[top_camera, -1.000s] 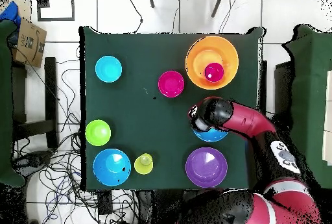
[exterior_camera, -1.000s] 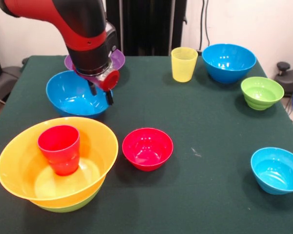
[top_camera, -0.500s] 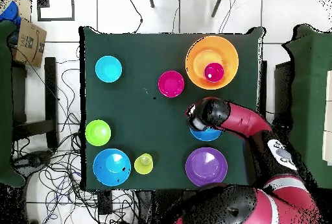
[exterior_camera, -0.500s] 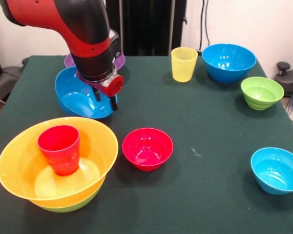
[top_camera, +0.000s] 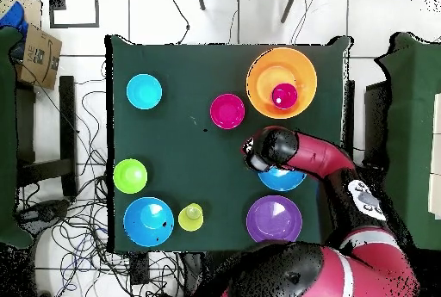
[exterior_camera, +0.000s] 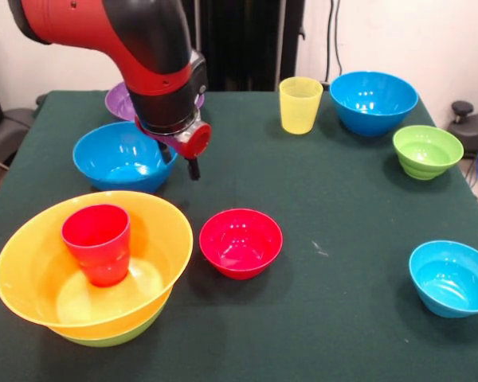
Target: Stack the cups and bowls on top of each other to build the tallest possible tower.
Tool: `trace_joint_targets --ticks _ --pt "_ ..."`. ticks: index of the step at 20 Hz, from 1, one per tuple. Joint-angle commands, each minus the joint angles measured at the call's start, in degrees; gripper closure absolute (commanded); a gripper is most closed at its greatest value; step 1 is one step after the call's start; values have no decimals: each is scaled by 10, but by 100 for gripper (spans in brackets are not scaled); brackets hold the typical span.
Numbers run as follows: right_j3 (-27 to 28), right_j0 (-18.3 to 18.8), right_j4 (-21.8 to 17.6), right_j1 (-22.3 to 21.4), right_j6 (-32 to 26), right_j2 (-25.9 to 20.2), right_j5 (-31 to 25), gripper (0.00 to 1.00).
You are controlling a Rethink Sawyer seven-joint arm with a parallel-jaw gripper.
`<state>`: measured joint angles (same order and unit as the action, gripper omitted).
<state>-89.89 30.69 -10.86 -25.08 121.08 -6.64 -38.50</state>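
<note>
Now red cup [exterior_camera: 97, 243] inside orange bowl [exterior_camera: 155, 231], apparently over green bowl [exterior_camera: 115, 337]; fingers [exterior_camera: 193, 168] state unclear.

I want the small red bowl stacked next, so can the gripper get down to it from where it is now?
Probably yes. The gripper hangs just above the table beside the blue bowl, and the red bowl sits close by with bare cloth between.

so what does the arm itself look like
The arm is bulky and rounded, glossy red with broad black sections. At its wrist sits a silver collar with a round red cap on one side. Below it the gripper shows as two short dark prongs, set apart. No cables show on it.
</note>
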Motion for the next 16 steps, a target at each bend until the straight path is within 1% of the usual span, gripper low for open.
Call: trace_joint_targets --ticks 1,2,5,11,16 --pt "37 -23 4 -21 2 -18 -77 0" --pt "40 -30 3 -25 7 -13 -87 0" --pt "44 -34 8 -34 11 -12 -109 0" --pt "40 -23 -14 -18 2 -6 -68 0" --pt "61 -23 -41 5 -5 16 -53 0"
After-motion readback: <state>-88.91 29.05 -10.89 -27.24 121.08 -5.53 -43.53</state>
